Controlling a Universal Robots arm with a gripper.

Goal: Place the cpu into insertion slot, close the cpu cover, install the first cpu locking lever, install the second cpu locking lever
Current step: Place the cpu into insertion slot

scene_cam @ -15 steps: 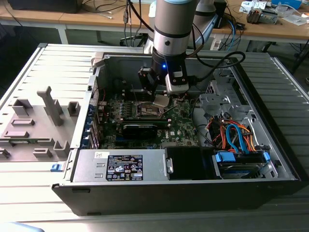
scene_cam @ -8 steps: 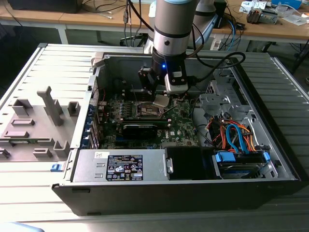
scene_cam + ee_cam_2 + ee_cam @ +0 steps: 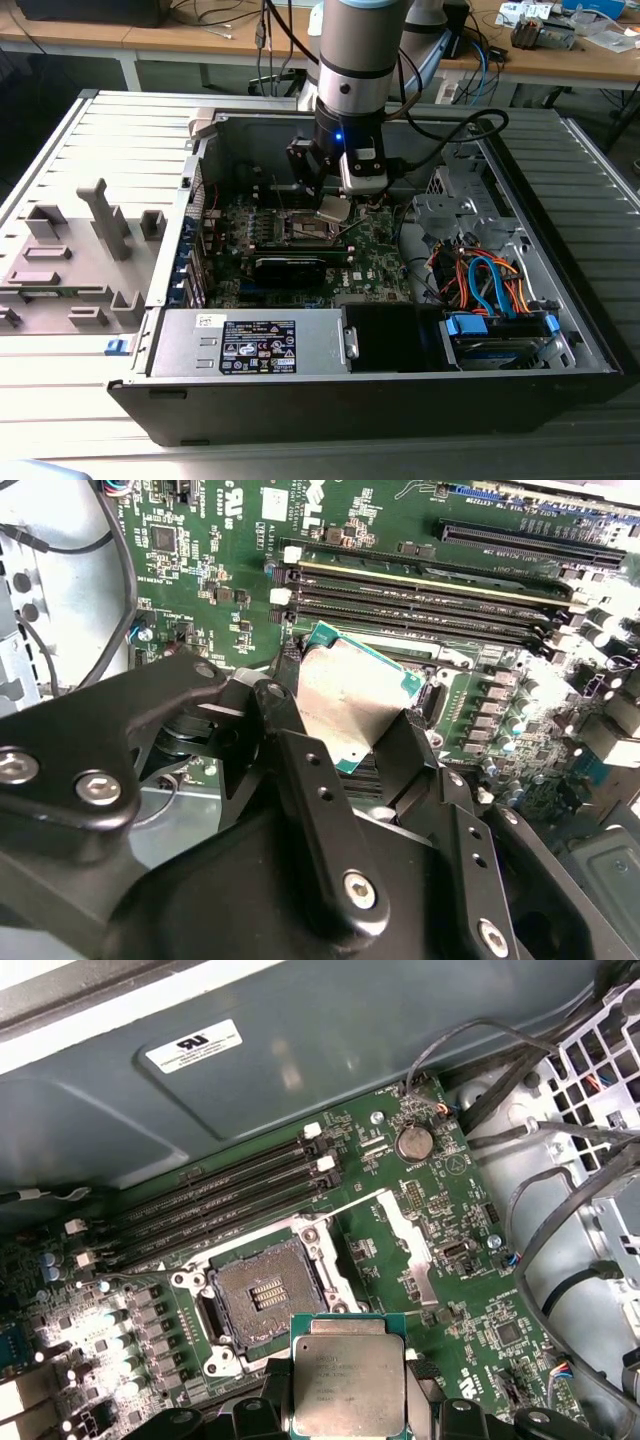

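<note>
**Chip held over the motherboard, socket open and bare**

In the upper middle of the exterior view, the arm reaches down into an open computer case (image 3: 380, 395) that lies on a ribbed grey table (image 3: 60, 400). The gripper (image 3: 334, 200) is closed narrowly on the cpu (image 3: 333, 211), pinching the chip by two opposite edges. In both wrist views the black fingers (image 3: 290, 740) press on either side of the silver-grey top, and the chip's green rim shows around it. In the exterior view the chip looks a little tilted.

The cpu (image 3: 348, 1375) hangs above the green board, near the insertion slot (image 3: 265, 1295) and not yet seated in it. The slot is a dark square with a silvery border, and its contact field is exposed. The cpu cover (image 3: 408, 1250) is swung up and stands open at the slot's right side in the exterior view, near the ends of the memory slots (image 3: 220, 1195). These long black slots run along the slot's near and far sides.

In the exterior view, the slot (image 3: 305, 228) lies just to the exterior view's left of the held chip. A grey power supply (image 3: 250, 345) fills the case's lower left, and blue and orange cables (image 3: 490, 285) are bundled at the right. A grey parts holder (image 3: 80, 250) sits on the table at the far left.
</note>
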